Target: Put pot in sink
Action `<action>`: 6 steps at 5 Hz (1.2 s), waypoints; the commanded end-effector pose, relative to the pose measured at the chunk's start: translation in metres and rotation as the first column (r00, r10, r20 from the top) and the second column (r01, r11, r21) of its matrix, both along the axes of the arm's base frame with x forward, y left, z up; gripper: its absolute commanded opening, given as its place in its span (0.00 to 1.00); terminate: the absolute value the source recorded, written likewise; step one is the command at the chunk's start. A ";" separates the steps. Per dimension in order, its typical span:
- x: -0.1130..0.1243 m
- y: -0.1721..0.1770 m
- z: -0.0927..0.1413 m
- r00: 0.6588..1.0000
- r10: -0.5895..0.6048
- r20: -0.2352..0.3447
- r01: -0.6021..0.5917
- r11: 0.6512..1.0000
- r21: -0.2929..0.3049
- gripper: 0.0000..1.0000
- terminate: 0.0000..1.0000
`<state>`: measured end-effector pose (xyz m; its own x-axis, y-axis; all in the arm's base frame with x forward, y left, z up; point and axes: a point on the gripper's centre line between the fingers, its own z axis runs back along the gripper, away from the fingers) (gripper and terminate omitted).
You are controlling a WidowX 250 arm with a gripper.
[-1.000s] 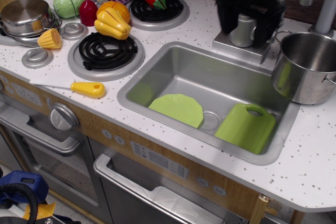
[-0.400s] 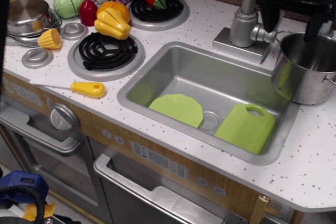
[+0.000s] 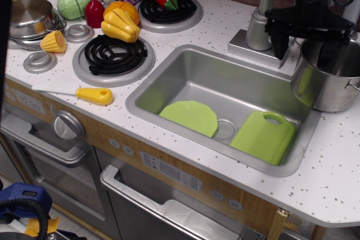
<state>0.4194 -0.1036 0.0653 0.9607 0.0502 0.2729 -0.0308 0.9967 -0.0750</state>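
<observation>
The large shiny steel pot (image 3: 325, 85) stands upright on the white countertop at the sink's far right corner, its base slightly over the sink edge. The grey metal sink (image 3: 211, 80) is set in the counter's middle. My black gripper (image 3: 302, 48) hangs over the pot's left rim with its jaws apart. One finger (image 3: 279, 43) is outside the pot, by its small loop handle. The other finger (image 3: 325, 51) reaches down inside the pot. The gripper is open and holds nothing.
A green plate (image 3: 190, 117) and a green cutting board (image 3: 263, 136) lie in the sink by the drain. The faucet (image 3: 260, 23) stands behind the sink, just left of the gripper. Toy vegetables, burners, a smaller lidded pot (image 3: 26, 16) and a yellow-handled knife (image 3: 93, 95) are at left.
The gripper has moved right from in front of the faucet to the pot, then come down so that its open fingers straddle the pot's left rim. The pot has not moved.
</observation>
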 end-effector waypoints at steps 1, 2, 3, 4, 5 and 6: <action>0.005 0.010 -0.006 0.998 0.002 0.070 -0.001 1.000 -0.024 1.00 0.00; 0.007 0.012 -0.015 0.996 0.008 0.087 -0.005 0.999 -0.036 1.00 0.00; 0.004 0.012 -0.021 0.994 0.020 0.103 -0.014 0.998 -0.061 0.00 0.00; 0.003 0.013 -0.011 0.996 0.009 0.086 -0.007 1.000 -0.020 0.00 0.00; -0.006 0.032 0.009 0.998 -0.045 0.051 0.040 0.995 0.095 0.00 0.00; -0.014 0.061 0.033 0.995 -0.098 -0.019 0.100 0.978 0.184 0.00 0.00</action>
